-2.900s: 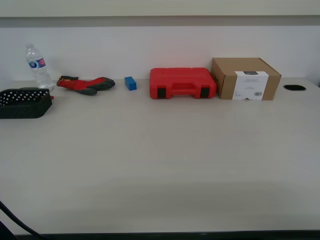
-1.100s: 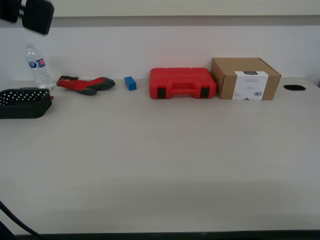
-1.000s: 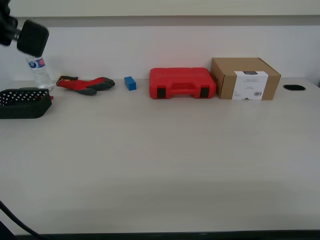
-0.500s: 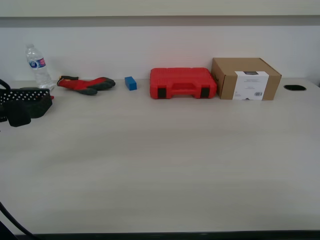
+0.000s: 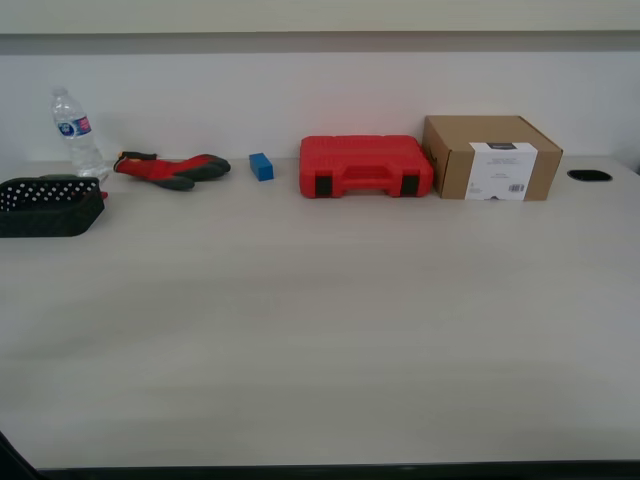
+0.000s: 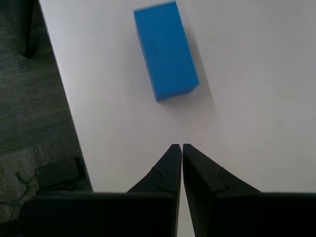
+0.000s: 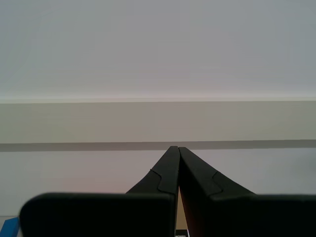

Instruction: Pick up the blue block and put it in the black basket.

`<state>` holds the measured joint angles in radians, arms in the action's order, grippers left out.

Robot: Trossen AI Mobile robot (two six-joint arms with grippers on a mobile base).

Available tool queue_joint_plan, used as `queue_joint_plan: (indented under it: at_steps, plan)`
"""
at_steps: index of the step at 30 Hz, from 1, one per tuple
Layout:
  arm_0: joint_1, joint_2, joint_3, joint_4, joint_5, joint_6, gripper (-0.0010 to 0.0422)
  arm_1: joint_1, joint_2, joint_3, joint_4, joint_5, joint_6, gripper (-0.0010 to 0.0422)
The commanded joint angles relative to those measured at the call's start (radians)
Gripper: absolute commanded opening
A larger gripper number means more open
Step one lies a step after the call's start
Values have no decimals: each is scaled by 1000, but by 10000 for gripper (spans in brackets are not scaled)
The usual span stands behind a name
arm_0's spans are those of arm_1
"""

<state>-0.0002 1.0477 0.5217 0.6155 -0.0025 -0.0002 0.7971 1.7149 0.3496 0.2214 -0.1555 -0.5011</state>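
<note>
Presently, you are looking at my first gripper (image 6: 177, 146) hanging over the table (image 6: 256, 98), jaws pressed together and gripping nothing. The blue block (image 6: 165, 49) is lying flat beyond its tips, near the table's edge. My second gripper (image 7: 175, 148) is likewise clenched and empty. The black basket (image 5: 50, 215) is sitting at the exterior view's left.

One basket (image 5: 45, 207), one bottle (image 5: 75, 132), one glove pair (image 5: 170, 168), two blue blocks (image 5: 261, 166) (image 6: 165, 50), one red case (image 5: 364, 166), one box (image 5: 490, 157).

Office or lab, plain worktable (image 5: 330, 330), carpet (image 6: 29, 113)
</note>
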Motion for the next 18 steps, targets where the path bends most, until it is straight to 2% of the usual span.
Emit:
queue_joint_plan:
  at_steps: [1,3,7,10,13,16,18]
  plan:
    - [1,0,2,3,0,0,0,72,3,0,39,46,58,0]
    - [1,0,2,3,0,0,0,120,31,17,57,110,72,0]
    - [1,0,2,3,0,0,0,159,167,92,56,176,135,0]
    - [1,0,2,3,0,0,0,158,254,132,55,199,157,0]
    - [1,0,2,3,0,0,0,160,290,162,48,196,248,7]
    - [1,0,2,3,0,0,0,161,287,190,1,207,255,46]
    - [1,0,2,3,0,0,0,164,290,215,-39,227,261,89]
